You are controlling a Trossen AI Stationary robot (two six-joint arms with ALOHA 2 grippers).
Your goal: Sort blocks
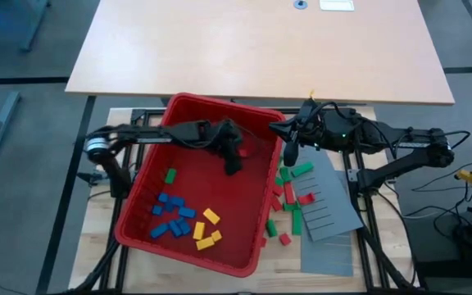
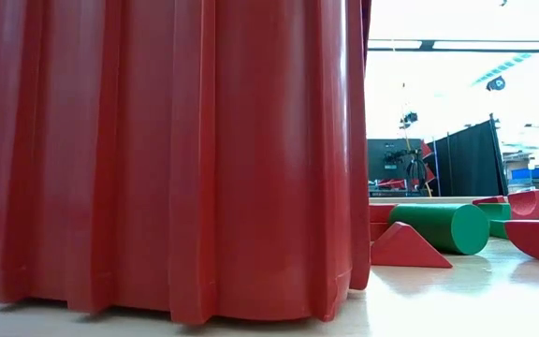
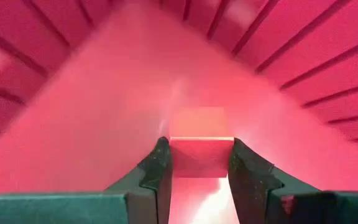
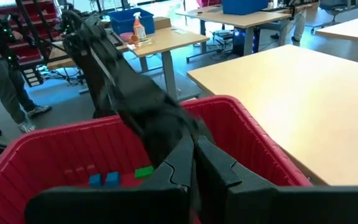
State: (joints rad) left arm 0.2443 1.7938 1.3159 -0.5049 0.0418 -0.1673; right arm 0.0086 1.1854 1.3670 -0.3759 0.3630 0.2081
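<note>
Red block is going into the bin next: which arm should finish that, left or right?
Left. Its gripper is already inside the red bin, fingers closed on a red block. The right gripper hangs at the bin's right rim, shut and empty, above the loose blocks.

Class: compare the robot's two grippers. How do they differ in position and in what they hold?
The left gripper is down inside the red bin, shut on a red block; the right gripper hangs over the bin's right rim, fingers closed and empty. Both are dark and two-fingered.
</note>
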